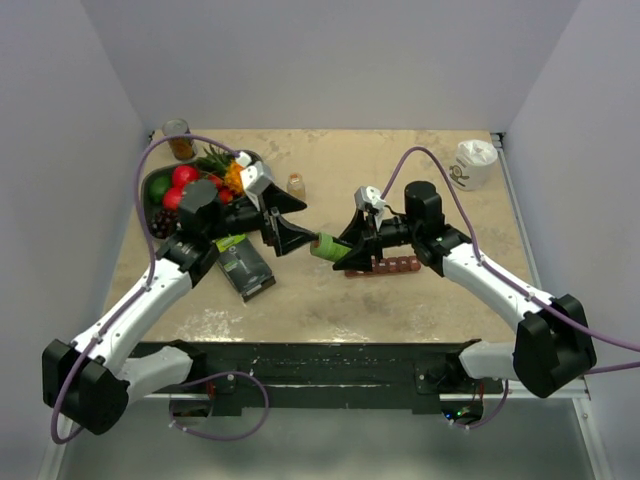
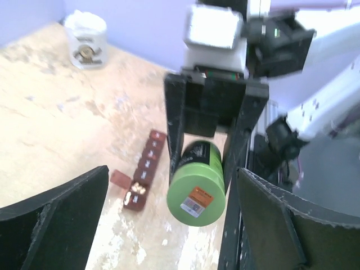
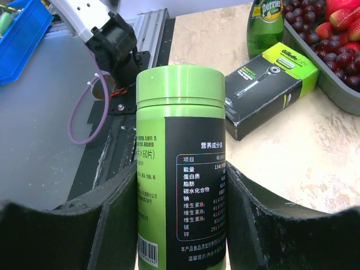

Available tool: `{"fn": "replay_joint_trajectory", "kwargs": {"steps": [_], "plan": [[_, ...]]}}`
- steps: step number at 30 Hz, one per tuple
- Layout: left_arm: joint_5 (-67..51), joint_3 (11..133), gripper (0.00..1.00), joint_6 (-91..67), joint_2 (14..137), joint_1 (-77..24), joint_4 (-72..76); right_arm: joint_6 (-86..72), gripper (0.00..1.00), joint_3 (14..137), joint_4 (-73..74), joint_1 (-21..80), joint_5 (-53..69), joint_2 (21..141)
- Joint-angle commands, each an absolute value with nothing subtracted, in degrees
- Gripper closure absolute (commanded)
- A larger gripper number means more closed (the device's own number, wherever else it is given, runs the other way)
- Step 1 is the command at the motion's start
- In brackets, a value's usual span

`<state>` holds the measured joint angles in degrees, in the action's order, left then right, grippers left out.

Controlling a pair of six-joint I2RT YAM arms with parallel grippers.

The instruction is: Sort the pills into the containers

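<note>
The green pill bottle (image 1: 326,247) is held off the table, lying sideways with its cap end pointing left. My right gripper (image 1: 347,250) is shut on its body; in the right wrist view the bottle (image 3: 180,163) sits between both fingers, gripper (image 3: 180,225). My left gripper (image 1: 304,226) is wide open just left of the cap, not touching. In the left wrist view the bottle (image 2: 197,183) hangs between my open left gripper (image 2: 169,225). The red-brown strip of containers (image 1: 392,266) lies under the right gripper; its near compartment (image 2: 138,190) is open with pale pills inside.
A fruit tray (image 1: 152,184) is at the back left. A dark razor box (image 1: 245,267) lies near the left arm. A small amber bottle (image 1: 295,185), a jar (image 1: 180,138) and a white cup (image 1: 473,163) stand at the back. A green glass bottle (image 3: 273,22) stands by the tray.
</note>
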<state>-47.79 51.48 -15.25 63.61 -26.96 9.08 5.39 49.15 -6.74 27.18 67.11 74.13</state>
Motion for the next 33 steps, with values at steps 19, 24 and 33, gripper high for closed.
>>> {"fn": "replay_joint_trajectory", "kwargs": {"steps": [19,24,33], "plan": [[-51.77,51.77,0.03,-29.0,69.34,-30.05,6.59,6.77,1.0,51.68,-5.8,27.16,67.76,73.65],[-51.15,53.17,0.33,-28.65,70.84,-30.5,4.58,7.03,1.0,51.68,-5.54,27.25,66.97,73.65],[-48.87,53.09,1.0,-29.53,69.26,-28.83,0.1,12.03,0.06,51.68,-1.24,27.25,61.62,72.42]]}}
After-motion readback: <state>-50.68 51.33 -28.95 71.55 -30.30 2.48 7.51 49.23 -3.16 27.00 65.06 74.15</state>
